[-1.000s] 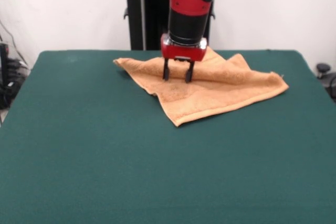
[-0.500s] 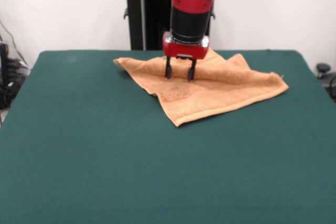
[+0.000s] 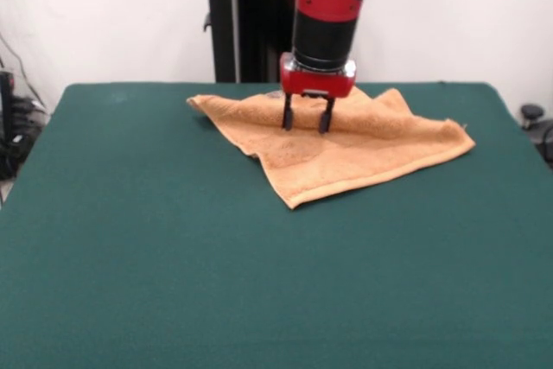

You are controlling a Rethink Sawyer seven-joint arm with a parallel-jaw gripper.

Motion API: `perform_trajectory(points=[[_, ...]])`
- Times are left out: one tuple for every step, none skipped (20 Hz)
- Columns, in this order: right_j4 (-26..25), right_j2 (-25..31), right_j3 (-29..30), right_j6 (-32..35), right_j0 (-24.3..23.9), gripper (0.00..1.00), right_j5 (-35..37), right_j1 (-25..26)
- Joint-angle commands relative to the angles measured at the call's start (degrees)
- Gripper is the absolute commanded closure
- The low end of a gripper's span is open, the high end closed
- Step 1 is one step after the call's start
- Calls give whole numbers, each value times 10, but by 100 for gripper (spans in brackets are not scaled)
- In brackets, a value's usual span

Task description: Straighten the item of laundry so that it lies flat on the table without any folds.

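The orange-tan towel (image 3: 346,149) lies on the far half of the green table (image 3: 173,257). It is folded over on itself, with one corner pointing toward the near side and a border band along its near right edge. My gripper (image 3: 306,125) hangs from the red and black arm above the towel's far middle part. Its two dark fingers (image 3: 287,116) point down and stand apart, open, with nothing between them. The tips are just above or at the cloth; I cannot tell if they touch. A small whitish label shows at the towel's far edge, just left of my gripper.
The robot's black pedestal (image 3: 238,19) stands behind the table's far edge. Cables and dark gear (image 3: 13,118) sit off the table at the left, and a small dark object (image 3: 531,114) at the right.
My gripper has moved to the right over the towel and a little toward the far side, still open. The towel has not moved.
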Motion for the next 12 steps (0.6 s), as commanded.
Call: perform_trajectory(points=[[51,43,-57,109,22,0,22,42],[54,42,-62,109,24,0,26,45],[55,41,-67,109,26,0,23,48],[56,38,-73,108,29,0,22,53],[59,35,-82,106,32,0,29,59],[62,33,-93,102,34,0,41,65],[65,33,-106,97,35,0,53,72],[66,34,-122,91,35,0,62,81],[68,34,-134,87,35,0,70,88],[70,34,-145,83,36,0,79,94],[72,33,-157,80,38,0,87,99],[73,32,-170,78,39,0,97,105]])
